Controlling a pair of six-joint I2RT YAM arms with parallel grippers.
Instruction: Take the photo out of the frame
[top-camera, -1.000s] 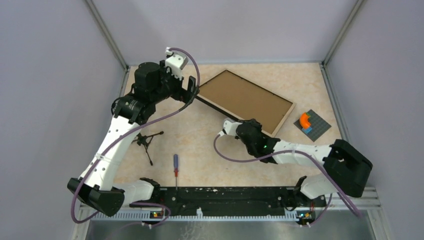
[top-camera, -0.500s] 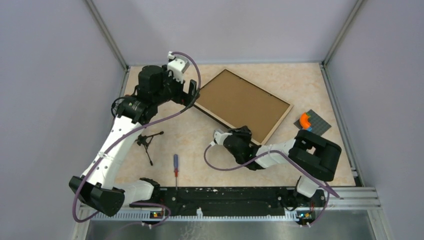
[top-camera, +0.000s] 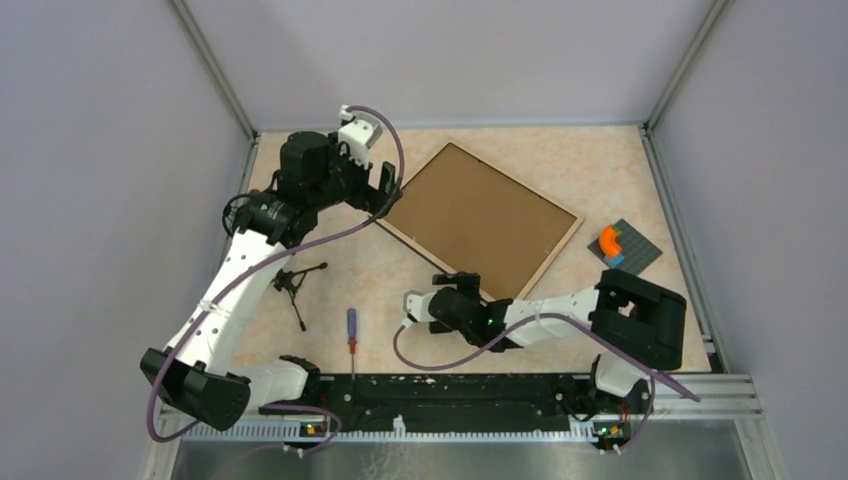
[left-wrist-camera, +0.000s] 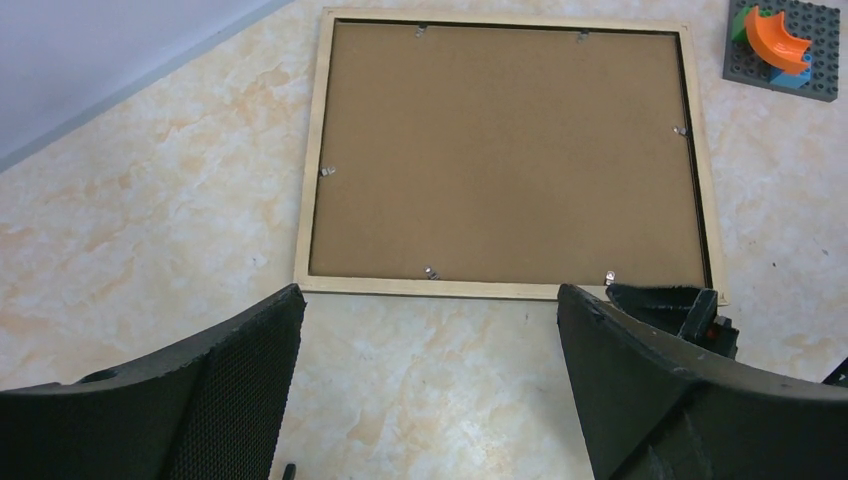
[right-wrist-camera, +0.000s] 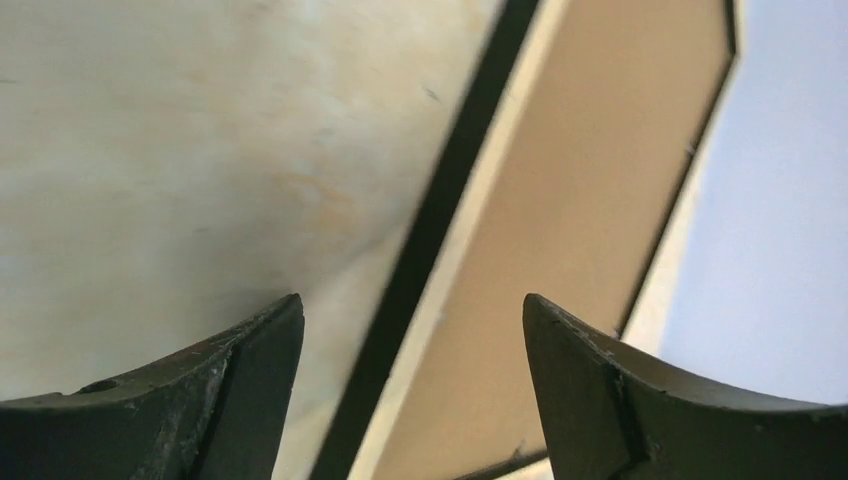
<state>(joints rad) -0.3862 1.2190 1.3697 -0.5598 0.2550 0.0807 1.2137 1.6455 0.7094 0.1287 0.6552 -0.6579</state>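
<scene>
Two grippers are seen at neighbouring corners of the frame, which is laid flat with its brown board back upward in the upper middle of the top view, at a slant on the marbled table. The photo is hidden under that board and cannot be made out. The left gripper is held just beside the frame's left corner, its fingers spread wide with nothing between them. In the left wrist view the whole back is seen beyond them, with small metal clips set along its inner edge. The right gripper is held near the frame's bottom corner, in the lower middle of the top view. Its jaws are parted and nothing is clamped. In the right wrist view the black rim is seen running diagonally between them. A screwdriver and a small black tripod are laid at lower left, well apart from the frame. A grey baseplate bearing an orange curved piece is set at right.
</scene>
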